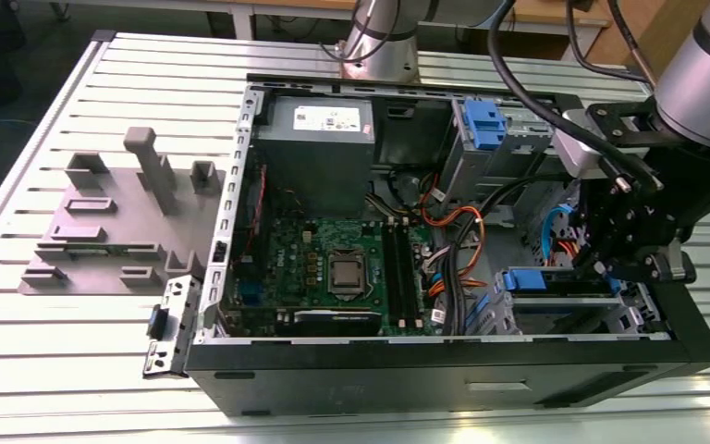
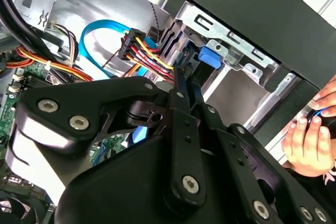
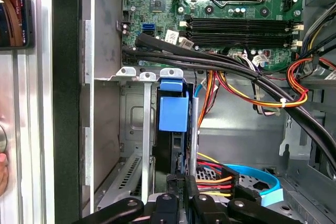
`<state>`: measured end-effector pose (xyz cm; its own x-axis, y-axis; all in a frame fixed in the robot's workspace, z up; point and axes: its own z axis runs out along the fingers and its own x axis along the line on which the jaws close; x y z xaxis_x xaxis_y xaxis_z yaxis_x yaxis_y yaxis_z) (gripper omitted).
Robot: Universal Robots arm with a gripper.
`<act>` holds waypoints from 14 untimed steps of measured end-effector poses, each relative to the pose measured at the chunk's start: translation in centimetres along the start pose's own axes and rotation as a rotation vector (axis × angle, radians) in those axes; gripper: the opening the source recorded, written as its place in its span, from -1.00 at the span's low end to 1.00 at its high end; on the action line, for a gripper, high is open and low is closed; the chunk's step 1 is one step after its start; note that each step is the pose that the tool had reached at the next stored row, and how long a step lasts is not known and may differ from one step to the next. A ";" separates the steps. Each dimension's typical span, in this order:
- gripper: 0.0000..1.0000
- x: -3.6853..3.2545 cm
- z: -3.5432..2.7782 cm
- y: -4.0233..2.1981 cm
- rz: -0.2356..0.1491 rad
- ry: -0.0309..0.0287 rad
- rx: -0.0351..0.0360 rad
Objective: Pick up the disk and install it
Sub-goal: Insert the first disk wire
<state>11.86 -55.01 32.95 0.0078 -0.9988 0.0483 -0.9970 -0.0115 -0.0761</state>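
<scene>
The open computer case [image 1: 454,370] lies on the slatted table [image 1: 34,351]. The gripper [image 1: 620,264] hangs over the drive cage [image 3: 142,129] at the case's corner. The disk [image 3: 173,114] stands edgewise in that cage, its blue carrier end showing. The fingers are nearly closed.

Bright, even light; slight glare

You've got a slotted aluminium table [image 1: 34,139] under everything, light glaring off its near edge. Behind it, dark floor [image 1: 34,46] and a wooden bench [image 1: 281,9].
</scene>
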 end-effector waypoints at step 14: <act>-0.66 0.04 0.16 0.01 0.003 -0.0002 -0.0001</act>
<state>11.86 -55.06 32.79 0.0049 -0.9988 0.0479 -0.9971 -0.0086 -0.0762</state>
